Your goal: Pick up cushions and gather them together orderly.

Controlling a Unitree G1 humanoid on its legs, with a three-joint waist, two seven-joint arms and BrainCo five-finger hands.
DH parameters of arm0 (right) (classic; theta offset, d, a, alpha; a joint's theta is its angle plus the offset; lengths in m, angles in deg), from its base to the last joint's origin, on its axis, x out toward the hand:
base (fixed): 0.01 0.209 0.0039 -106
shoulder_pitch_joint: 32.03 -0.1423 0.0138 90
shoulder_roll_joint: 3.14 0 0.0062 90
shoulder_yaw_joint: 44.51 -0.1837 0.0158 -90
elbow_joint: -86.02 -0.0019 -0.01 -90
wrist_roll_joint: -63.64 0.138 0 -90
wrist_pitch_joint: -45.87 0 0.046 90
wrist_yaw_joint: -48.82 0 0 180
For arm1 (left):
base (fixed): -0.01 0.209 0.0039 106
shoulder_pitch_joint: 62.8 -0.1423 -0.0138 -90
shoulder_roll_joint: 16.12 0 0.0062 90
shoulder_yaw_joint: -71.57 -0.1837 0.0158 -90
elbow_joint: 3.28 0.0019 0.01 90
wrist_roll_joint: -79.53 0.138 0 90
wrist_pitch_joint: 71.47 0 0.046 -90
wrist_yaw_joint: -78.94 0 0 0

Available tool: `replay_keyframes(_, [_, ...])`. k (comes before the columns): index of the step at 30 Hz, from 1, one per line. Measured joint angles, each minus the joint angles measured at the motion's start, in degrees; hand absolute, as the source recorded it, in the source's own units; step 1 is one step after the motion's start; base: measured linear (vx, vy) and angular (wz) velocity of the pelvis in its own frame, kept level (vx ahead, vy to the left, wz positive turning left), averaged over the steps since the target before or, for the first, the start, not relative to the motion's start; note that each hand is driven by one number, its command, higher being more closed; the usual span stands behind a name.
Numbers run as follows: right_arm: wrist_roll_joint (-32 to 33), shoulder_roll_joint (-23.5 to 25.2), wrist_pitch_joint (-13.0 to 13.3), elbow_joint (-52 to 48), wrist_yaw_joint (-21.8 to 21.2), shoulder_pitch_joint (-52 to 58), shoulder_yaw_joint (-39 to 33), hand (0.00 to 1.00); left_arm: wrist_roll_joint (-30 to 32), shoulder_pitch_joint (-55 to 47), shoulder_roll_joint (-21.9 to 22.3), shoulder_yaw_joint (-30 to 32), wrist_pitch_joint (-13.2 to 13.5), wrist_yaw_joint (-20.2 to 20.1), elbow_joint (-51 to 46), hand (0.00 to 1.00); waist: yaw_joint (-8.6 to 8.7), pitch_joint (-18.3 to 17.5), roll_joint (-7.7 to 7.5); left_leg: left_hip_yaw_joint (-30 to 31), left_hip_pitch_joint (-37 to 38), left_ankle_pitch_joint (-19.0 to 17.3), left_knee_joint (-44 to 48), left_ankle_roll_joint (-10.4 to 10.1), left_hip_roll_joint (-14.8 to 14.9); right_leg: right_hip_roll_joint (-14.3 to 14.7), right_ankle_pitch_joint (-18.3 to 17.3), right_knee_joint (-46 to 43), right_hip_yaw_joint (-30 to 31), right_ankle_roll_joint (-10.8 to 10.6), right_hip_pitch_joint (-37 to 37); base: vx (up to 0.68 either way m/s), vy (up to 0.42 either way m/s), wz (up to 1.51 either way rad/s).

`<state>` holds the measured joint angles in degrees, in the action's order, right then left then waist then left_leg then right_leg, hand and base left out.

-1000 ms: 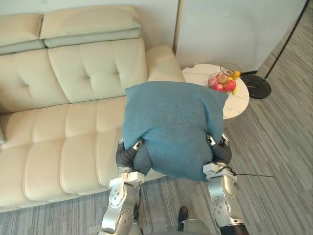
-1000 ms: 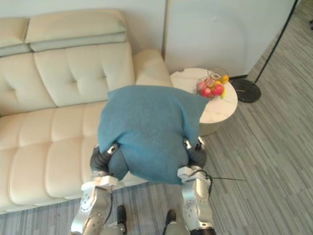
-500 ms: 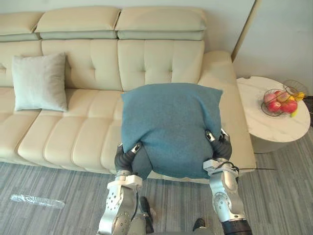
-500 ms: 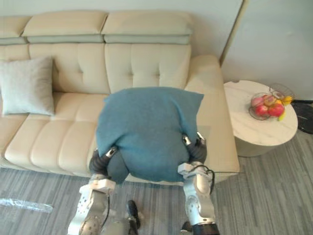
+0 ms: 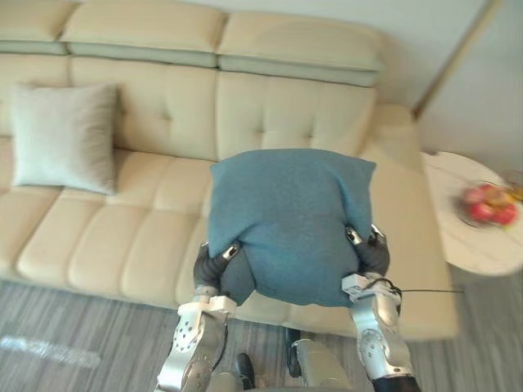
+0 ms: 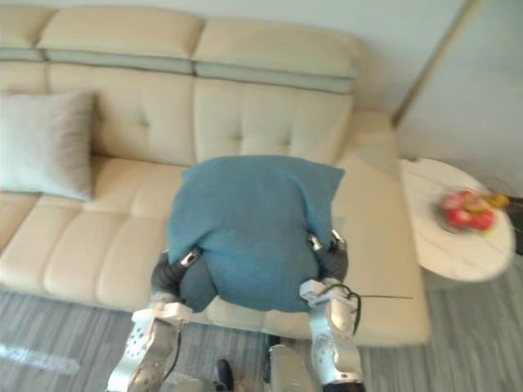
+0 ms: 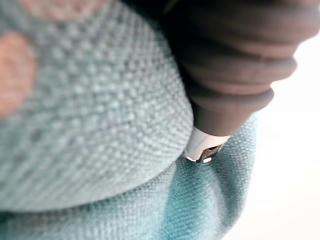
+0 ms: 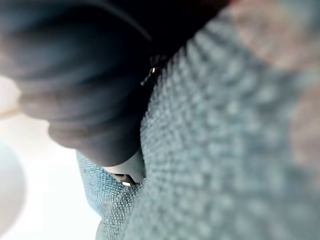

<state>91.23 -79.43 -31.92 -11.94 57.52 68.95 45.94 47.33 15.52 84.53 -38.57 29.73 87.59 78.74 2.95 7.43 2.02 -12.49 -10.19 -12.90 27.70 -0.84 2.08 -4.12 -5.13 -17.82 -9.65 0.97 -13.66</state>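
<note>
Hands at opposite lower sides of blue cushion (image 5: 290, 216), left hand (image 5: 219, 257) and right hand (image 5: 368, 249) half buried in fabric; both closed on it. Cushion up between both. Beyond, cream sofa (image 5: 122, 237); grey cushion (image 5: 64, 137) against backrest, well past left hand. Past right hand, round table (image 5: 478, 249) with fruit bowl (image 5: 488, 204).

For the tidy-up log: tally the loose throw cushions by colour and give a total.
Blue cushion, carried above the front edge of the sofa: 1
Pale grey cushion, leaning against the sofa back: 1
Total: 2
</note>
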Motion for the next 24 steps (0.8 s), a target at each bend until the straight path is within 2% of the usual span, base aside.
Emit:
replay_keyframes(1, [-0.1, -0.1, 0.0, -2.7, 0.0, 1.4, 0.2, 1.00, 0.0, -0.5, 0.0, 0.0, -0.1, -0.2, -0.4, 1.00, -0.44, 0.0, 0.05, -1.2, -1.7, 0.7, 7.5, -0.3, 2.0, 0.5, -0.3, 0.8, -0.4, 0.4, 2.6, 0.38, -0.086, 0.41])
replay_keyframes(2, [-0.2, 0.0, 0.1, -6.3, 0.2, 2.7, 0.4, 1.00, -0.1, -1.1, -0.1, 0.0, -0.2, -0.6, -1.3, 1.00, -0.97, 0.1, -0.45, -2.6, -4.7, 1.4, 16.1, 0.7, 4.8, 1.1, -1.0, 2.6, 0.6, 1.1, 5.7, 0.35, -0.026, 0.07])
replay_keyframes(3, [-0.2, 0.0, 0.4, -8.1, 0.2, 2.9, 0.4, 1.00, -0.1, -1.3, -0.1, 0.0, -0.2, -1.1, -2.1, 1.00, -1.64, -0.1, -0.93, -3.4, -6.3, 0.3, 18.2, 1.6, 6.4, 1.3, -1.3, 3.5, 1.5, 1.0, 6.9, 0.32, -0.007, -0.31])
replay_keyframes(4, [-0.3, -0.1, 1.4, -10.5, 0.2, 2.6, 0.2, 1.00, -0.1, -1.4, 0.0, -0.1, -0.1, -1.8, -3.3, 1.00, -2.78, -0.2, -1.33, -3.4, -8.0, -1.3, 18.1, 1.3, 8.9, 1.4, -1.3, 4.3, 2.5, 1.0, 7.6, 0.28, 0.011, -0.55])
replay_keyframes(5, [-0.4, 0.0, 2.0, -11.8, 0.2, 2.5, 0.2, 1.00, -0.1, -1.4, 0.3, -0.1, 0.0, -2.3, -4.1, 1.00, -3.03, -0.2, -1.31, -3.0, -8.6, -2.2, 15.9, 0.5, 10.6, 1.4, -1.3, 4.4, 3.3, 1.0, 7.7, 0.22, 0.064, -0.73])
replay_keyframes(7, [-0.5, 0.2, 3.0, -12.6, 0.2, 1.8, 0.2, 1.00, 0.0, -1.4, 0.6, -0.1, 0.4, -2.8, -5.5, 1.00, -3.28, -0.2, -1.22, 2.0, -8.5, -2.6, 7.0, -0.9, 11.6, 1.0, -1.4, 4.4, 5.9, 1.0, 8.5, 0.21, 0.187, -0.71])
replay_keyframes(8, [-0.5, 0.3, 3.1, -12.6, 0.2, 2.1, 0.2, 1.00, 0.1, -1.5, 0.6, -0.1, 0.4, -2.8, -5.6, 1.00, -3.40, -0.3, -1.14, 4.6, -7.4, -1.6, 2.5, -2.3, 11.5, 0.9, -1.6, 4.3, 7.1, 0.6, 8.9, 0.16, 0.292, -0.84])
replay_keyframes(9, [-0.5, 0.4, 3.0, -12.6, 0.2, 2.9, 0.2, 1.00, 0.1, -2.2, 0.6, -0.2, 0.4, -2.8, -5.7, 1.00, -3.50, -0.8, -0.54, 7.9, -5.3, 2.8, -4.0, -3.4, 11.6, 1.2, -2.6, 4.3, 8.6, -1.6, 9.3, 0.16, 0.353, -0.96])
replay_keyframes(10, [-0.6, 0.6, 3.0, -12.4, 0.2, 3.7, 0.2, 1.00, 0.1, -3.3, 0.5, -0.7, 0.5, -2.8, -5.7, 1.00, -3.46, -1.8, 0.17, 10.1, -4.2, 3.8, -6.1, -8.8, 11.9, 1.5, -4.8, 4.4, 9.8, -5.0, 9.6, 0.17, 0.363, -0.85])
replay_keyframes(12, [-0.7, 3.5, 2.3, -11.4, 0.2, 5.8, -0.1, 1.00, 0.1, -4.1, -0.2, -0.9, 0.2, -2.8, -4.8, 1.00, -2.46, -2.8, -2.22, 8.1, -3.4, 3.2, -5.9, -7.7, 9.8, -1.1, -4.5, 5.0, 11.5, -6.3, 9.4, 0.13, 0.325, -0.55])
replay_keyframes(13, [-0.9, 5.1, 1.6, -11.3, 0.2, 8.1, 0.0, 1.00, 0.1, -5.1, -0.8, -1.3, 0.2, -2.8, -4.5, 1.00, -2.23, -4.1, -4.30, 5.1, -2.7, 2.6, -6.7, -6.7, 8.1, -3.1, -3.7, 6.3, 13.8, -7.6, 8.5, 0.08, 0.288, -0.50])
replay_keyframes(16, [-2.9, 5.2, 0.9, -11.1, 0.2, 8.2, 0.0, 1.00, 0.1, -5.6, -1.0, -1.4, 0.2, -2.8, -3.9, 1.00, -2.60, -4.8, -5.16, 1.7, -2.3, 2.0, -7.2, -5.8, 7.5, -4.0, -2.6, 7.3, 17.2, -8.8, 7.5, 0.01, 0.170, -0.64])
replay_keyframes(22, [-3.1, 4.4, 1.1, -8.2, 0.2, 6.2, -0.4, 1.00, 0.1, -5.4, -1.2, -2.0, 0.4, -2.8, -3.7, 1.00, -1.85, -5.1, -5.10, -3.4, -1.8, 1.0, -5.9, -5.5, 8.3, -3.3, 0.4, 8.7, 22.6, -8.9, 4.9, -0.02, 0.057, -0.51])
replay_keyframes(24, [-4.1, 4.4, 1.1, -5.4, 0.2, 4.4, -0.4, 1.00, 0.1, -5.1, -1.2, -2.0, 0.8, -2.5, -3.7, 1.00, -1.89, -5.1, -5.06, -5.4, -1.8, 0.8, -5.5, -5.3, 9.1, -2.8, 2.6, 10.3, 25.0, -9.1, 4.1, -0.06, 0.030, -0.66])
